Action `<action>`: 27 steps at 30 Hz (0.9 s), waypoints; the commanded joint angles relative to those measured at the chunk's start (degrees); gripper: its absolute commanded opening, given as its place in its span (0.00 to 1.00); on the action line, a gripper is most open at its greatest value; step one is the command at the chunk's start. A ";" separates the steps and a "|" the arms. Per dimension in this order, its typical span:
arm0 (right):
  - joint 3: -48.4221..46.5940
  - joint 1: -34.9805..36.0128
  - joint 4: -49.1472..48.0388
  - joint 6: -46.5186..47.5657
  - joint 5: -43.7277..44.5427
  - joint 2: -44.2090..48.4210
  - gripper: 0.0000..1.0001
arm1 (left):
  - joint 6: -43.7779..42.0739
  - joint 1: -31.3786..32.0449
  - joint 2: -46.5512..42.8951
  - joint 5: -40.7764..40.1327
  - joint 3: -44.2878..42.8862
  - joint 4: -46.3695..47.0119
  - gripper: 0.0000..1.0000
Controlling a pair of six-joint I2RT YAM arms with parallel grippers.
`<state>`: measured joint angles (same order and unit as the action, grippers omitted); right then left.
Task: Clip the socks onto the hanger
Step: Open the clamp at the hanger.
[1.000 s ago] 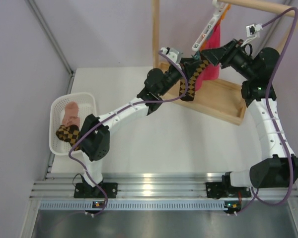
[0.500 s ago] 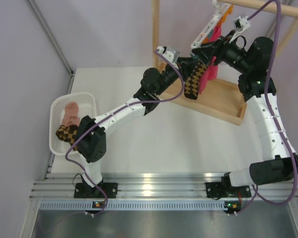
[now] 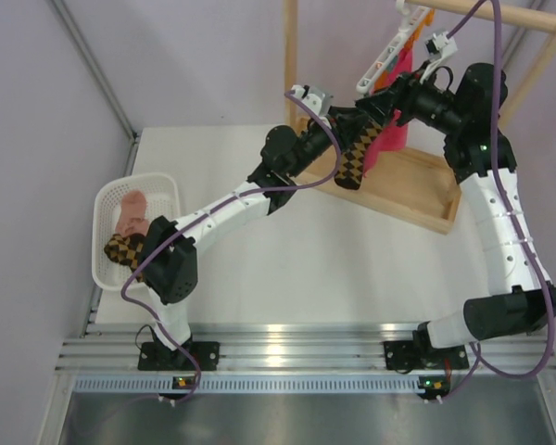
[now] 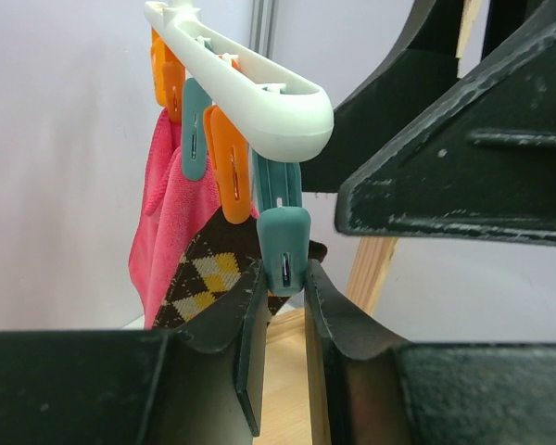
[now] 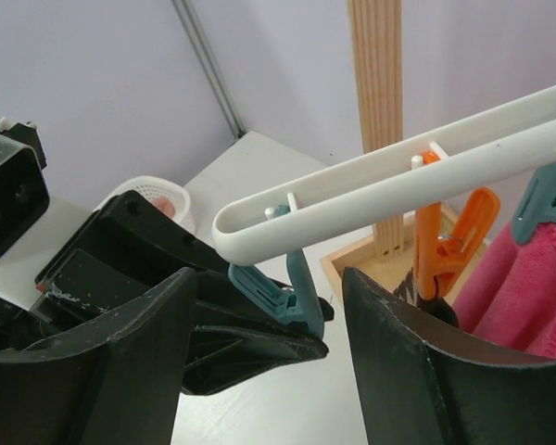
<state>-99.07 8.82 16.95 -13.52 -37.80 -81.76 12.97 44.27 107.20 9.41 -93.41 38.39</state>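
The left claw [image 4: 284, 274] is squeezing narrow, and I judge it is pinching the lower tip of the teal clip. It is holding only the clip [image 4: 283, 243], whose lower tip is sitting right between the fingertips. This clip is hanging at the low end of the hanger [image 4: 259, 97], and the diamond-check sock is hanging behind it, from an orange clip.

The right claw [image 5: 269, 278] is standing wide, one finger on either side of the same teal clip, touching nothing I can see. It is probably waiting there to press the clip open.

Further along the bar an orange clip [image 4: 227, 171] is hanging next to the teal one, and beyond it a pink cloth [image 4: 162, 213] is dangling. The hanger itself is hanging tilted from the wooden rack [image 3: 290, 56].

Well apart, at the left of the table [image 3: 352, 269], the second diamond-check sock [image 3: 125, 248] is lying in the white basket [image 3: 107, 199] beside a peach sock [image 3: 130, 213].

Compared with a second ago, the right arm has been drawing in toward the bar's low end. The left claw and its clip are keeping almost the same spot.
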 commanded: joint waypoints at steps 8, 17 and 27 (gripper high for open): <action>-6.05 3.48 2.47 5.17 0.36 -3.23 0.61 | 1.09 -0.24 -4.01 2.02 -0.11 1.16 0.11; -6.14 4.28 0.98 5.17 3.26 -2.97 0.38 | 1.53 -0.24 -3.93 2.63 -0.11 0.72 0.10; -3.68 4.28 -4.20 -0.54 2.82 -2.00 0.00 | 2.14 -0.24 -4.54 2.63 0.85 0.28 0.27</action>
<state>-102.13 11.97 15.86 -9.26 -33.43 -85.34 15.59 43.86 105.47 11.14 -93.10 37.69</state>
